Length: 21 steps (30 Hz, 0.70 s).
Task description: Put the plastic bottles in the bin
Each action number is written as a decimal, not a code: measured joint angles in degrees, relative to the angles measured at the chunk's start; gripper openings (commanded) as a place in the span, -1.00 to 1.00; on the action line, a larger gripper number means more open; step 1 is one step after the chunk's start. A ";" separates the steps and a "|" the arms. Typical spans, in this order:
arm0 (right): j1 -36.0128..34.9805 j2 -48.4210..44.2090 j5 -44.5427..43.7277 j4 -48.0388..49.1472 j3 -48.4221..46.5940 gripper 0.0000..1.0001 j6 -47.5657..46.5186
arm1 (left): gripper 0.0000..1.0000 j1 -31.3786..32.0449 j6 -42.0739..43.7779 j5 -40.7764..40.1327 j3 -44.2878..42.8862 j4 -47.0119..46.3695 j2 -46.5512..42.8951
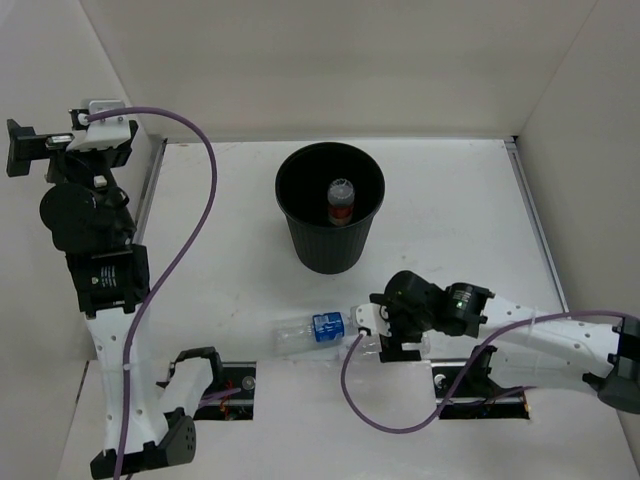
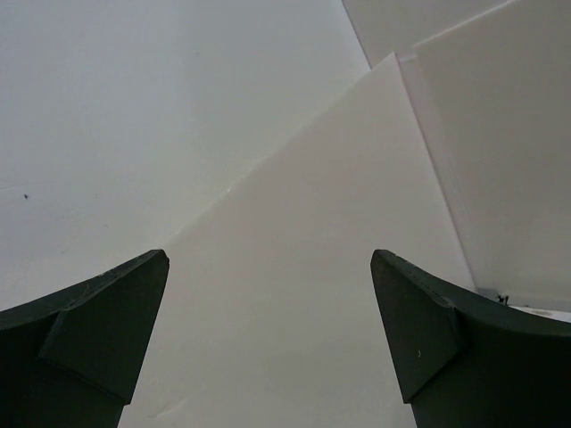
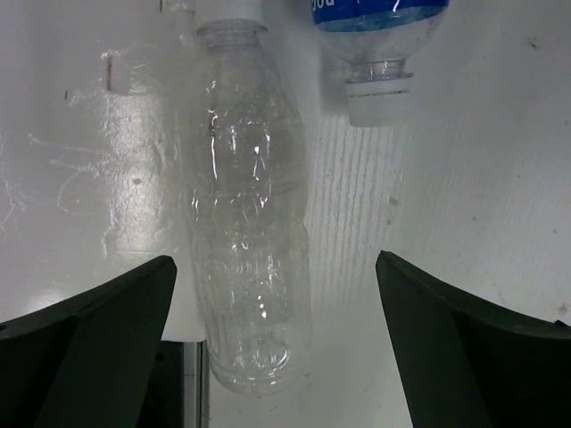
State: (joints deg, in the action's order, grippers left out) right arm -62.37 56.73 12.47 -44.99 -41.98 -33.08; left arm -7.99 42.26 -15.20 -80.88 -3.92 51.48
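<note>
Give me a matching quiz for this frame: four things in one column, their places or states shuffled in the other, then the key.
Column one:
1. red-labelled bottle
2. blue-label bottle
3. unlabelled bottle
4. left gripper

Column two:
A. lying on the table, under the open right gripper
B. open, holding nothing
C. inside the bin
D. lying on the table, clear of both grippers

Pairs: 1-C, 2-D, 3-A, 4-B.
</note>
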 measured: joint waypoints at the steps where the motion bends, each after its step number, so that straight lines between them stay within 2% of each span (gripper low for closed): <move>1: 0.02 0.68 0.09 0.76 0.42 1.00 -0.07 | 1.00 -0.11 -0.22 0.04 0.28 0.39 -0.22; 8: 0.04 6.38 0.63 4.87 3.63 1.00 0.35 | 1.00 -0.11 -0.81 1.64 0.63 3.17 -0.22; 11: 0.02 8.66 0.79 6.14 4.66 0.83 0.52 | 1.00 -0.13 -0.79 2.14 0.59 3.54 -0.22; 14: 0.02 11.45 1.09 7.50 4.79 0.50 0.96 | 1.00 -0.44 -0.79 2.78 0.55 3.82 -0.17; 16: 0.02 13.49 1.27 8.52 4.72 0.03 1.27 | 1.00 -0.81 -0.81 2.97 0.55 3.82 0.00; 19: 0.02 14.69 1.49 9.03 2.21 -0.57 2.36 | 1.00 -1.55 -0.81 3.10 0.52 3.87 0.37; 21: 0.02 14.86 1.57 8.50 0.11 -0.74 3.02 | 1.00 -2.01 -0.83 3.17 0.61 3.80 0.61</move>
State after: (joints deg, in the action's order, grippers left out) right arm -62.35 71.59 14.04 -36.49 -41.87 -30.06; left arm -10.00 41.43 -12.03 -80.27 -0.12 52.10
